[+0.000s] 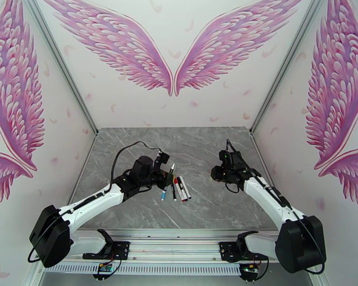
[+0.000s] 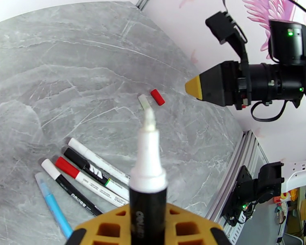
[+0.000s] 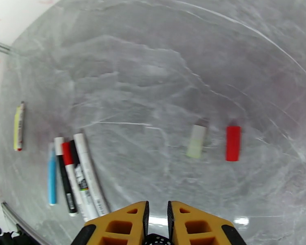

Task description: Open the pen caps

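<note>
Grey marble table [image 1: 131, 206] sits between walls [image 1: 179, 53] painted with pink wings. The left gripper [image 2: 147, 225] is clamped on a pen [image 2: 148, 168]. It has a black barrel, a white collar and a bare whitish tip, with no cap on. Its long axis runs out from the fingers, and the tip points far and slightly right, toward two loose caps on the table.

The white cap [image 3: 196, 141] and red cap [image 3: 233, 143] lie flat, side by side but apart, with their long axes nearly parallel. The red one is on the right. Both are short plain cylinders. They rest between the held pen's tip and the right gripper [image 3: 157, 219], whose jaws are nearly together with nothing between them.

Left of the caps, a row of pens [image 3: 77, 176] lies close together, axes running roughly near to far. The blue pen [image 3: 52, 180] is at the left end. Next to it are a black barrel with a white end, a white barrel with a red end, a black-and-white one and a white one. A yellow pen [image 3: 18, 126] lies apart, further left, also lengthwise near to far.
</note>
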Available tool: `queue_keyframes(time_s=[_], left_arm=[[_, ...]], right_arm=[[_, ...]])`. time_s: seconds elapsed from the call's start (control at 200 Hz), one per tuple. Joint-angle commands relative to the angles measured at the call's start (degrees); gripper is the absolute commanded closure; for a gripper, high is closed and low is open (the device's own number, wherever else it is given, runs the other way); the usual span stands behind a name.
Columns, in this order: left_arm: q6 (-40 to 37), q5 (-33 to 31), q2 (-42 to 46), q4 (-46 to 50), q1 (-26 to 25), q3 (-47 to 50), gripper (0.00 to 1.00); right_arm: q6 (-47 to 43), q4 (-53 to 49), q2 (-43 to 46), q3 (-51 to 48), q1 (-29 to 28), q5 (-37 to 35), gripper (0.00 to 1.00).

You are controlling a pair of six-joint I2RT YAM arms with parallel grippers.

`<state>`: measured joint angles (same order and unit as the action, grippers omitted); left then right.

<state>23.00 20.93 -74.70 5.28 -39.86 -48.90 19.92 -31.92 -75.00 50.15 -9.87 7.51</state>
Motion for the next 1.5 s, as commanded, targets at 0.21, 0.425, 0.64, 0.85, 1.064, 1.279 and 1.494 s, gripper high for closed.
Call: queue_keyframes(time_s=[0.21,0.425,0.64,0.85,1.064,1.279,1.494], left_arm=[[0.5,-2.5,3.1,-0.3,0.1,3.5,1.0],[-0.2,-3.0,3.9,0.1,0.1,3.6,1.0],[-0.8,-3.3,4.2,0.8,0.2,3.5,1.0],[-0.9,-3.6,4.4,1.1,0.3,3.6,1.0],[-0.6,-3.1,4.0,0.6,0.4,3.6,1.0],[-0.5,-3.2,4.3,0.8,0.4,3.7,1.0],[-0.2,-3.4,4.7,0.6,0.4,4.4,1.0]], right_arm=[[-4.1,-6.3,-12.7,7.5,3.4,-12.9,0.77],[-7.4,-6.8,-20.5,12.5,5.0,-14.4,0.77],[-9.3,-7.5,-27.4,17.2,5.2,-15.4,0.78],[-9.6,-8.3,-30.0,18.5,5.3,-14.3,0.78],[-6.9,-6.5,-28.8,16.1,5.3,-11.5,0.78],[-3.8,-5.6,-26.8,14.8,5.4,-13.4,0.8],[-3.2,-6.3,-24.6,12.8,6.0,-14.6,0.81]])
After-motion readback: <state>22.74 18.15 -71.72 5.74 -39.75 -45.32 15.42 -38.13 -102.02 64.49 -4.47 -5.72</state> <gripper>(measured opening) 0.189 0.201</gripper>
